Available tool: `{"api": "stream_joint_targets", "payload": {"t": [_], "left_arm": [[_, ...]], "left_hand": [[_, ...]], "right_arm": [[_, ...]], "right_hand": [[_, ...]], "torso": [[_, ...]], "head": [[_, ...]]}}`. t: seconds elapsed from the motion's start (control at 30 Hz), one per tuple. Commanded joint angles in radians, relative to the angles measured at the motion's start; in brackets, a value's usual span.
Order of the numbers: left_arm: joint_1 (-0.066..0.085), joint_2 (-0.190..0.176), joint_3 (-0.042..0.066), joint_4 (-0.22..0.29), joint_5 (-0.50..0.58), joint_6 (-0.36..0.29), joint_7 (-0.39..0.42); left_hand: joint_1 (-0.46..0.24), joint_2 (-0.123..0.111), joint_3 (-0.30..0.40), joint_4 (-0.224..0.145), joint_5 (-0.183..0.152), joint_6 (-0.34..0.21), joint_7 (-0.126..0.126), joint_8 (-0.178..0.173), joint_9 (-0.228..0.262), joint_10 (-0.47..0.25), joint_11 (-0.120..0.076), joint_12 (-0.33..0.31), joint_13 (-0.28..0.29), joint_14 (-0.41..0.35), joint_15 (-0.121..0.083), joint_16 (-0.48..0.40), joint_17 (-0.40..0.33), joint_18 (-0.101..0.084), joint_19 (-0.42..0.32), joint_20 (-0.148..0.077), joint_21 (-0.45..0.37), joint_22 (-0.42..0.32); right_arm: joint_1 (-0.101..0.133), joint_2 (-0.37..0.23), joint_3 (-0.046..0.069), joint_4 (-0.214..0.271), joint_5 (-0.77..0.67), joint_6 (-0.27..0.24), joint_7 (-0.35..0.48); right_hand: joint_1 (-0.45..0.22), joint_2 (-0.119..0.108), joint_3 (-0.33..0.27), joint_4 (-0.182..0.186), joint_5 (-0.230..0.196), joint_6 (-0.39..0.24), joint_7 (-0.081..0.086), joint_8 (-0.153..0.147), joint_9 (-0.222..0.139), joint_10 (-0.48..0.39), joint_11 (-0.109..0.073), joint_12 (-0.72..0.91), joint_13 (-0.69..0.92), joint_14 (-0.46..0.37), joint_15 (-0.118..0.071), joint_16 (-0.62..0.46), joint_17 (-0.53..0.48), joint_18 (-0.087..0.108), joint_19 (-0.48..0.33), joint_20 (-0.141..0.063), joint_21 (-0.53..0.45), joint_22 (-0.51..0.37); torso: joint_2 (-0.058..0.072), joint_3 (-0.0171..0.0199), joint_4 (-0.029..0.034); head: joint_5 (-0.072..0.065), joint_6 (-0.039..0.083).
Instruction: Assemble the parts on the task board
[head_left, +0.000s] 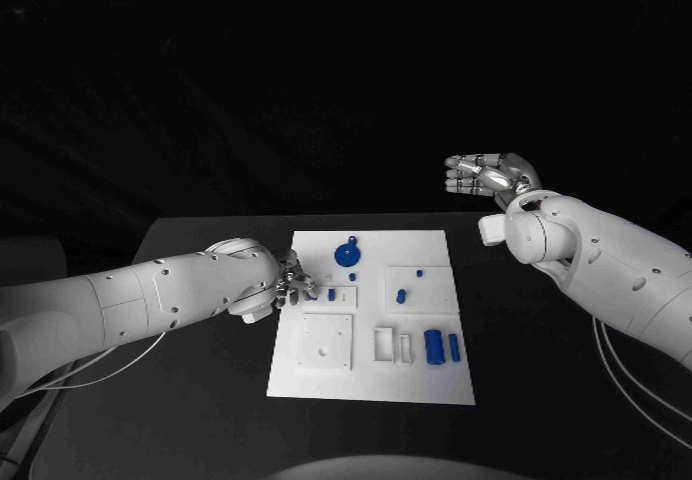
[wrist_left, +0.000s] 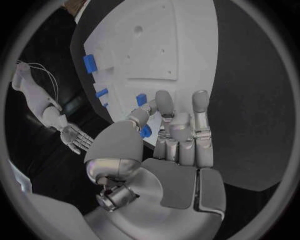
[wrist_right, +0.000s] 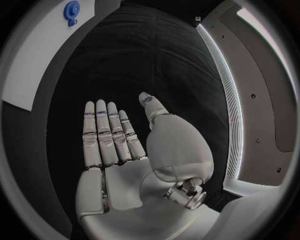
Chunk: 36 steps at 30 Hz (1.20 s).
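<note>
The left silver many-fingered hand (head_left: 293, 281) lies over the left edge of the flat white rectangular task board (head_left: 378, 375), fingers closed, with something most likely gripped in them; in the left wrist view its fingertips (wrist_left: 165, 101) lie beside a small blue block part (wrist_left: 142, 99). Whether they touch it I cannot tell. The right silver hand (head_left: 488, 175) hangs raised beyond the far right corner of the black tabletop (head_left: 209, 400), fingers straight and close together, holding nothing. On the board, a round blue disc part (head_left: 348, 254) sits near the far edge, and two upright blue rectangular parts (head_left: 443, 347) stand near the right edge.
</note>
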<state>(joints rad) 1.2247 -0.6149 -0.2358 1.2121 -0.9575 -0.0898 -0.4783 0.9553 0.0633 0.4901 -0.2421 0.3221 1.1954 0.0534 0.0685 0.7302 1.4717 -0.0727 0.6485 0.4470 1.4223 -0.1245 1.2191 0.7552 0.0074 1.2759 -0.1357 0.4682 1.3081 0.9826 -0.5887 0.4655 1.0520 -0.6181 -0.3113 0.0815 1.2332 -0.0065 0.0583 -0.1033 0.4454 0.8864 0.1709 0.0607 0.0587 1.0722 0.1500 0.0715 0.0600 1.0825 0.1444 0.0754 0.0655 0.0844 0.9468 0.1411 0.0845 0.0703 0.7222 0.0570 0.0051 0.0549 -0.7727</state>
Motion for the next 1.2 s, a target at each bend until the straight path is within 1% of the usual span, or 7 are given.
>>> {"api": "stream_joint_targets", "payload": {"t": [0.03,0.33,0.43,0.6,0.8,0.87,1.2], "left_arm": [[-0.006,0.003,-0.004,-0.005,-0.006,0.04,-0.015],[-0.006,0.014,-0.004,-0.014,-0.006,0.083,-0.022],[-0.006,0.017,-0.004,-0.018,-0.007,0.091,-0.025],[-0.006,0.023,-0.004,-0.021,-0.013,0.097,-0.026],[-0.006,0.027,-0.004,-0.022,-0.015,0.099,-0.024],[-0.006,0.027,-0.004,-0.022,-0.015,0.097,-0.023],[-0.006,0.034,-0.004,-0.027,-0.021,0.089,-0.019]], "left_hand": [[0.003,0.01,0.018,-0.015,0.006,0.179,-0.092,0.003,0.052,0.042,-0.013,0.006,0.002,0.003,-0.004,0.003,0.001,0.014,-0.001,-0.002,0.006,0.02],[-0.008,0.011,0.008,-0.006,0.0,0.189,-0.094,0.002,0.056,0.041,-0.012,0.017,0.015,0.004,-0.002,0.016,0.02,0.015,-0.004,0.001,0.012,0.019],[-0.008,0.013,0.003,0.0,-0.007,0.19,-0.095,0.002,0.056,0.041,-0.012,0.016,0.02,0.004,-0.001,0.017,0.023,0.016,-0.005,0.002,0.013,0.019],[-0.005,0.015,-0.012,0.017,-0.02,0.197,-0.097,0.002,0.054,0.041,-0.013,0.019,0.036,0.006,0.001,0.024,0.034,0.018,-0.005,0.006,0.015,0.019],[-0.005,0.016,-0.015,0.021,-0.026,0.198,-0.097,0.002,0.052,0.041,-0.013,0.018,0.039,0.006,0.001,0.024,0.034,0.019,-0.005,0.007,0.016,0.019],[-0.004,0.017,-0.019,0.027,-0.036,0.199,-0.098,0.002,0.051,0.041,-0.013,0.017,0.042,0.006,0.001,0.024,0.035,0.02,-0.005,0.008,0.016,0.019],[0.002,0.02,-0.029,0.042,-0.061,0.202,-0.099,0.003,0.052,0.041,-0.014,0.019,0.05,0.009,0.001,0.026,0.039,0.02,-0.003,0.008,0.017,0.019]], "right_arm": [[-0.001,0.002,0.0,-0.001,-0.005,0.015,0.006],[-0.002,0.003,0.0,-0.003,-0.004,0.018,0.006],[-0.002,0.003,0.0,-0.004,-0.004,0.019,0.006],[-0.004,0.004,0.0,-0.005,-0.004,0.021,0.006],[-0.006,0.005,0.0,-0.006,-0.004,0.022,0.006],[-0.007,0.005,0.0,-0.006,-0.004,0.022,0.005],[-0.012,0.007,0.0,-0.008,-0.003,0.024,0.006]], "right_hand": [[-0.004,0.001,0.001,0.002,0.006,0.001,0.0,-0.003,-0.001,-0.006,-0.001,-0.003,-0.001,-0.008,0.0,-0.002,-0.001,-0.013,-0.007,0.002,-0.004,-0.001],[-0.004,0.001,0.001,0.002,0.006,0.001,0.0,-0.003,-0.001,-0.006,-0.001,-0.003,-0.001,-0.008,0.0,-0.002,-0.001,-0.013,-0.007,0.002,-0.004,-0.001],[-0.004,0.002,0.0,0.001,0.007,0.0,0.0,-0.003,-0.001,-0.006,-0.001,-0.003,-0.001,-0.01,0.001,-0.002,-0.001,-0.013,-0.008,0.002,-0.004,-0.001],[-0.004,0.002,0.0,0.001,0.007,0.0,0.0,-0.003,-0.001,-0.006,-0.001,-0.003,-0.001,-0.01,0.001,-0.002,-0.001,-0.013,-0.008,0.002,-0.004,-0.001],[-0.004,0.002,0.0,0.001,0.007,0.0,0.0,-0.003,-0.001,-0.006,-0.001,-0.003,-0.001,-0.01,0.001,-0.002,-0.001,-0.013,-0.008,0.002,-0.004,-0.001],[-0.004,0.002,0.0,0.001,0.007,0.0,0.0,-0.003,-0.001,-0.006,-0.001,-0.003,-0.001,-0.01,0.001,-0.002,-0.001,-0.013,-0.008,0.002,-0.004,-0.001],[-0.005,0.003,0.0,0.002,0.008,0.001,0.0,-0.003,-0.001,-0.007,0.0,-0.003,-0.001,-0.01,0.001,-0.002,-0.001,-0.013,-0.009,0.002,-0.005,-0.002]], "torso": [[0.0,0.001,-0.0006],[0.0,0.002,-0.0015],[0.0,0.0017,-0.0011],[0.0,0.0021,-0.0015],[0.0,0.0009,-0.0004],[0.0,0.0013,-0.0003],[0.0,0.0005,-0.0003]], "head": [[0.0,-0.001],[0.002,-0.002],[0.001,-0.003],[0.001,-0.003],[0.0,-0.003],[-0.001,-0.003],[-0.002,-0.002]]}}
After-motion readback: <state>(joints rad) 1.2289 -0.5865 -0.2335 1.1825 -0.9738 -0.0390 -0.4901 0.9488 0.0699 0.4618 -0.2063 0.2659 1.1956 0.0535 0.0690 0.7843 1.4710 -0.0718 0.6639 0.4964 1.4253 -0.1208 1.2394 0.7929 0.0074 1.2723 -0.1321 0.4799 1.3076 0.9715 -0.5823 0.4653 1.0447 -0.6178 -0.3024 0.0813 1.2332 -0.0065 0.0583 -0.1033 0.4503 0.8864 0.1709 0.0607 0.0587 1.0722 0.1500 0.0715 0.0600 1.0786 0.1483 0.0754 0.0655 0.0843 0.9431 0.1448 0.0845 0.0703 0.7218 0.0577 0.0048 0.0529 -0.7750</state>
